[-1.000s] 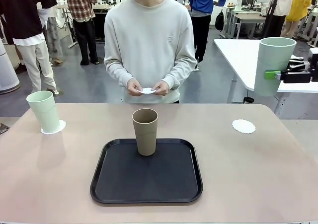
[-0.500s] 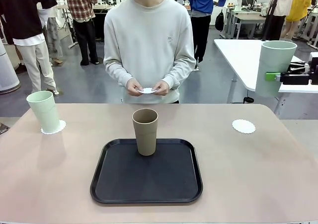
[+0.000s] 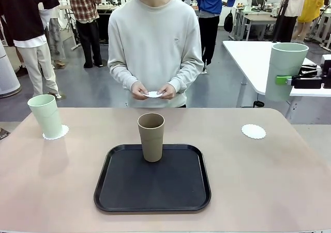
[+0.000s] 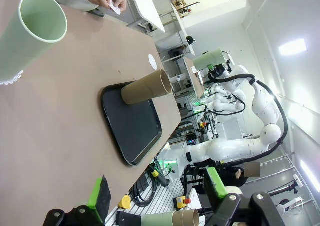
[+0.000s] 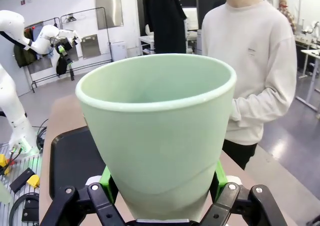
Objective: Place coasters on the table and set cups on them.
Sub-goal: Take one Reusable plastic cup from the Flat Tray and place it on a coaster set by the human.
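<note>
- Mint-green held cup (image 3: 286, 67) has sunk a touch at the far right in the last second. It now moves slowly, high off the table (image 3: 258, 181) and to the right of the bare coaster (image 3: 253, 131).
- Right gripper (image 5: 162, 188) is clamped on this cup's lower wall, and the cup is upright.
- Likely meaning: the carry to the bare coaster is under way and the set-down is not yet done.
- Left gripper (image 4: 157, 191) is spread wide with nothing between its fingers.
- Left mint cup (image 3: 46, 115) stands on the left coaster (image 3: 61, 133) at the far left, so that pair looks finished.
- Tan cup (image 3: 151, 136) stands upright at the far middle of the black tray (image 3: 119, 191), with no coaster laid for it yet.
- Person's hands (image 3: 153, 91) hold the third coaster (image 3: 153, 94) beyond the table's far edge, unchanged.
- Contents: the held cup and the left mint cup look empty inside, and the tan cup seems empty too. The tray carries only the tan cup.
</note>
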Controlling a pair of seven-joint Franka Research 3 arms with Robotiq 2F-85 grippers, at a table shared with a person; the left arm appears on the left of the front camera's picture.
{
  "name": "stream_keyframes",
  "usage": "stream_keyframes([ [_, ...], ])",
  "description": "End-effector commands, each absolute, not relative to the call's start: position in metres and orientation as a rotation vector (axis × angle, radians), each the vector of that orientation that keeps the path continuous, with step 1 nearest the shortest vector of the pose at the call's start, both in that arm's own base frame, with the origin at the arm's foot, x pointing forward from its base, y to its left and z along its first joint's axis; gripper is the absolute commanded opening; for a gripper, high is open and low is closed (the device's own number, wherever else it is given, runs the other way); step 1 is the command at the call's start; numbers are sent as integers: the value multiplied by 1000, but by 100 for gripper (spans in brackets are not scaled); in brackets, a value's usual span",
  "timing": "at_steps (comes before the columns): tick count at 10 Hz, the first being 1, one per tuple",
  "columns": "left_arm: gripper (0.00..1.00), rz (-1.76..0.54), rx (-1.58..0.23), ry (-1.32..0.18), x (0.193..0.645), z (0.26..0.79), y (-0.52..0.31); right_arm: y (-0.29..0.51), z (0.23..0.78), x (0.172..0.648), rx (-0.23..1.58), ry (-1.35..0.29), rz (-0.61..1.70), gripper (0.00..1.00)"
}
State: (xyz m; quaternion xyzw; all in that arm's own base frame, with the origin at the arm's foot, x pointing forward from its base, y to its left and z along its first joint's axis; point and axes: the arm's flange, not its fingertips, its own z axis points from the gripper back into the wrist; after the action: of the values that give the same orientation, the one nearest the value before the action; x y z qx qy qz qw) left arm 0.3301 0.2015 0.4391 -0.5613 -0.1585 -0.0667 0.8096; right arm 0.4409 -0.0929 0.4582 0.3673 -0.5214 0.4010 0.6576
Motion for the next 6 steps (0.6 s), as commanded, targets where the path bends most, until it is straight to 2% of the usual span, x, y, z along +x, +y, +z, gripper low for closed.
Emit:
stream_keyframes([
  [1,100,-137,-1207,-348,330,441,202,-106,427,482,961,-1163,1003,85],
  [3,100,-137,-1207,-348,330,441,202,-119,393,508,1008,-1176,989,85],
  [6,100,-137,-1207,-348,330,441,202,-141,355,531,953,-1155,991,85],
])
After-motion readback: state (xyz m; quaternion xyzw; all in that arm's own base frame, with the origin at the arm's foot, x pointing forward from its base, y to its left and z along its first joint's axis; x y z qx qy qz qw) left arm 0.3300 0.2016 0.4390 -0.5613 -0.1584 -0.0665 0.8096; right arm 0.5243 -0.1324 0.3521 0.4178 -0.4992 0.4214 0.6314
